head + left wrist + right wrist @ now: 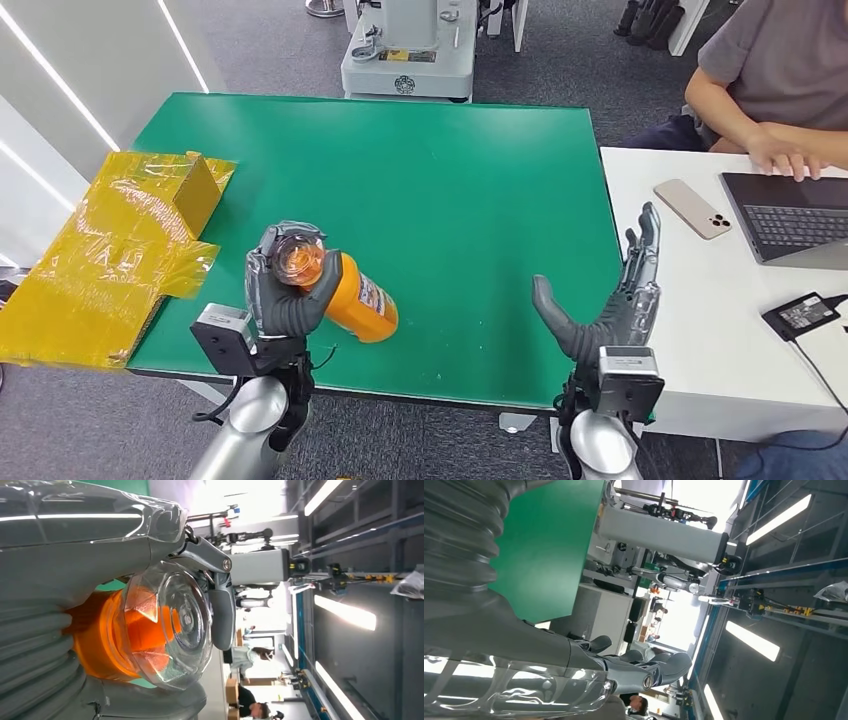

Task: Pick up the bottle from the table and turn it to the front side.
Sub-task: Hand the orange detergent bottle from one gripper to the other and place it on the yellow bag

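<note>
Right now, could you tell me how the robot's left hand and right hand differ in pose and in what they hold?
The left hand is curled around the orange bottle, gripping it near its clear cap; the right hand holds nothing, its fingers spread and pointing up. The left hand sits over the green table near its front edge; the right hand hovers at the table's right edge. Both are dark grey, on silver arms.

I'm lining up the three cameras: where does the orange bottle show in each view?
Head view: orange bottle lower left of centre, gripped by the left hand over the green table.
Left wrist view: bottle cap-first at centre left.
Right wrist view: not in it.
Shared landmark: the green table.
</note>
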